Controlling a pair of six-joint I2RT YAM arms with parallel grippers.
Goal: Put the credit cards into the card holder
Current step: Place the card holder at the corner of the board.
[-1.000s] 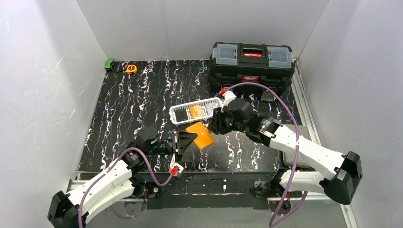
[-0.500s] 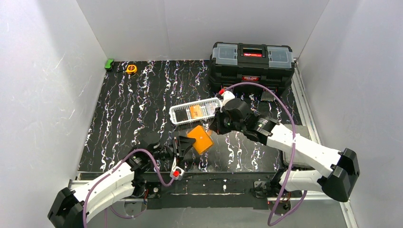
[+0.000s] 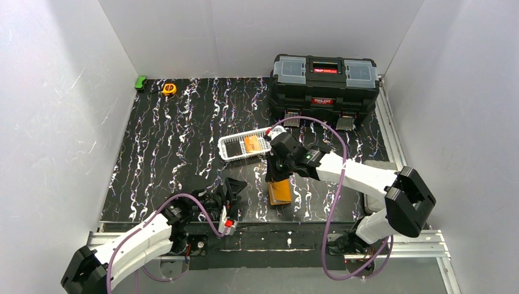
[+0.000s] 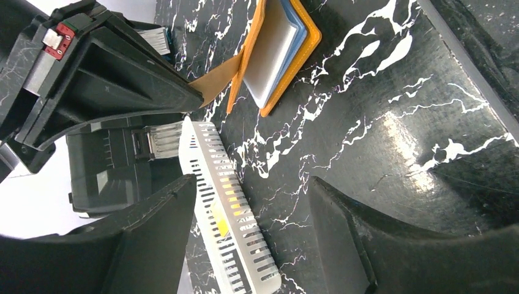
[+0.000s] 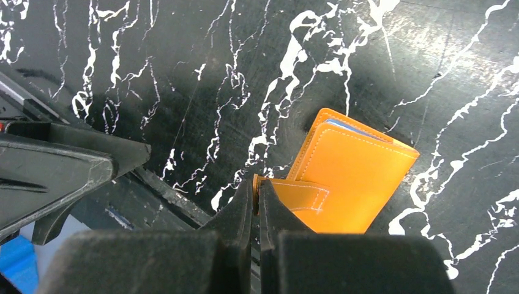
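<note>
A black toolbox (image 3: 324, 82) with a red latch and two clear-lidded compartments stands at the far right of a black, white-veined tabletop (image 3: 183, 135). Nearer than the toolbox and slightly to its left lies a white slotted basket (image 3: 225, 149). Well left of the toolbox, along the far edge, sit a yellow tape measure (image 3: 169, 89) and, farther left, a small green object (image 3: 141, 82)

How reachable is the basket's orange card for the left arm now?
Probably yes: the left gripper is open, with bare table between it and the basket holding the orange card; the right gripper is holding the orange wallet just in front of the basket.
</note>
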